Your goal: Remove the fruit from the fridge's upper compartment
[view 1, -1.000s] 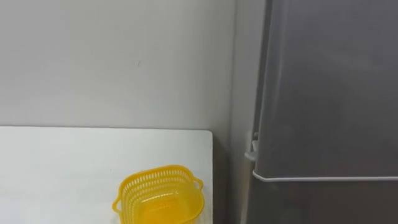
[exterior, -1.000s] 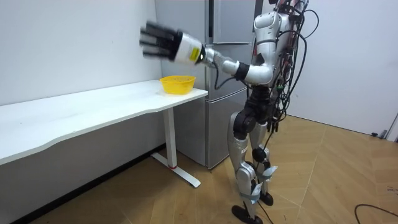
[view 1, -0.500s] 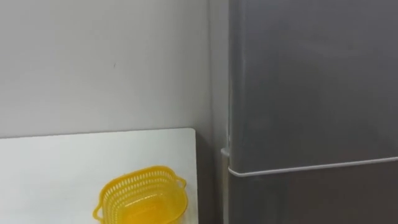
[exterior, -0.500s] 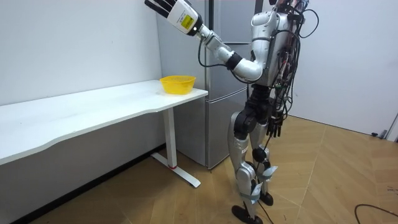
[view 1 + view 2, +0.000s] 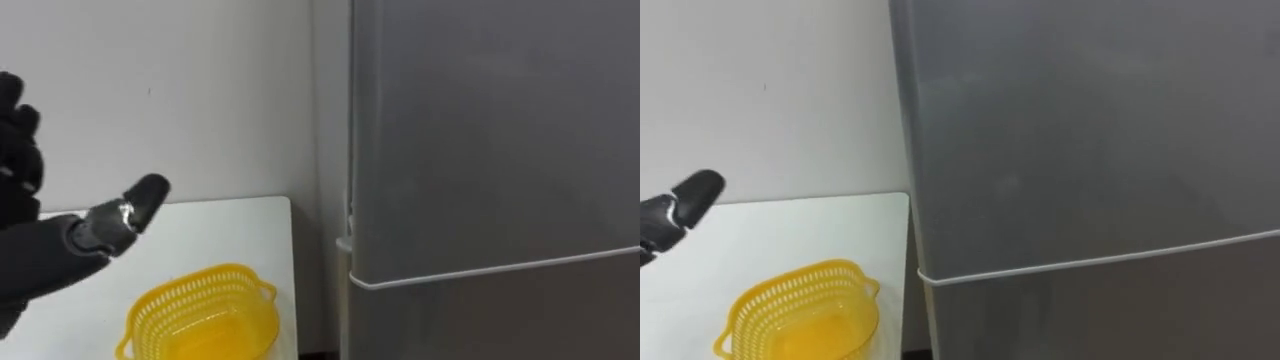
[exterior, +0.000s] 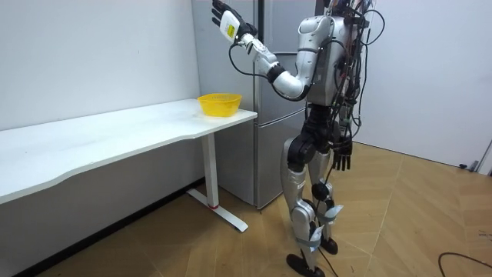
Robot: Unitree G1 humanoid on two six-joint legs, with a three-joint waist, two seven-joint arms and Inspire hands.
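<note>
Grey steel takes up my right side: the upper fridge door (image 5: 490, 140) is closed, its bottom seam (image 5: 490, 270) running just above the lower door (image 5: 500, 320). My left hand (image 5: 40, 255) is raised at the left, fingers bent and close together, thumb out, holding nothing and well apart from the door. A yellow basket (image 5: 200, 315) sits on the white table (image 5: 230, 225) near its right edge. From the room view, my right hand (image 6: 342, 154) hangs relaxed by the hip.
</note>
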